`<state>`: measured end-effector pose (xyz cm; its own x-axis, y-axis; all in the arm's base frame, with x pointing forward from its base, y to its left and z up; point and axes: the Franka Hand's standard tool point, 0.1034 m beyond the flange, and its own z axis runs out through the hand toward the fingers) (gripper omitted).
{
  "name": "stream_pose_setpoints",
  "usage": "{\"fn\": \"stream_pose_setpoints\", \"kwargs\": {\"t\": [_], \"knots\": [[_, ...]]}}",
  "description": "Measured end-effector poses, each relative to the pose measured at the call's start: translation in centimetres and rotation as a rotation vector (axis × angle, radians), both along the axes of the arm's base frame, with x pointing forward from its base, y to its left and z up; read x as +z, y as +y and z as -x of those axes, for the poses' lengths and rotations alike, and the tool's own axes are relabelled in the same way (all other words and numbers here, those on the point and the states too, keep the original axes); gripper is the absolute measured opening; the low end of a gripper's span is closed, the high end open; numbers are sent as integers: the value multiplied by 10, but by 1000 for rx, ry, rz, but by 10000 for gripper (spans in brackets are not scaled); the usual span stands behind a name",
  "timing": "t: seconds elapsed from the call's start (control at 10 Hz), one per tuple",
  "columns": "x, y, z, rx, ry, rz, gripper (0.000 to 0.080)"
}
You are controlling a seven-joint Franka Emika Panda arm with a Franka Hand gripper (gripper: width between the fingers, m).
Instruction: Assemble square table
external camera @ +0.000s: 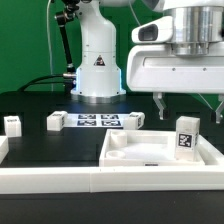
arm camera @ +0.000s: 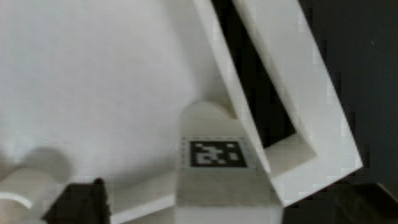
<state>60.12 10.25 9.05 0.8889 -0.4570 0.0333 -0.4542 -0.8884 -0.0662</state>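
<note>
Now, loose legs [external camera: 57, 120]: 3 short white tagged pegs lie on the dark table [external camera: 30, 105] toward the exterior view's left and middle, all well apart from the jaws.
marker board [external camera: 97, 121]: flat on the table, with 1 peg just beside it on either side.
table top [external camera: 130, 158]: white square tray with a raised rim, in front and toward the exterior view's right. The wrist view shows its flat inside [arm camera: 107, 80] and a rim corner.
standing leg [external camera: 186, 137]: upright in that corner of the table top, long axis vertical, tag facing the exterior camera. The wrist camera looks down on it [arm camera: 217, 152], tucked against the rim. How firmly it is seated cannot be told.
leg to jaws: straight below, roughly centred between the 2 fingers; this 1 arm is the only one there.
gripper [external camera: 190, 110]: jaws spread wide, tips about level with the leg's top, a clear gap on each side. It holds nothing and touches nothing that shows.
coming move, as a judgement: a plain vertical line decides it. Going down brings the jaws around the leg for another turn. Going up clears it for a reach leftward to a loose peg.
</note>
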Motion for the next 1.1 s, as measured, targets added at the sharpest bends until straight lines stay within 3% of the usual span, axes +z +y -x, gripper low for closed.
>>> {"fn": "stream_pose_setpoints", "kwargs": {"t": [0.6,1.0,1.1], "knots": [[-1,3,5,5,4,0,649],[9,-17,36,81,-12,-4,649],[4,-20,43,77,-18,0,649]]}}
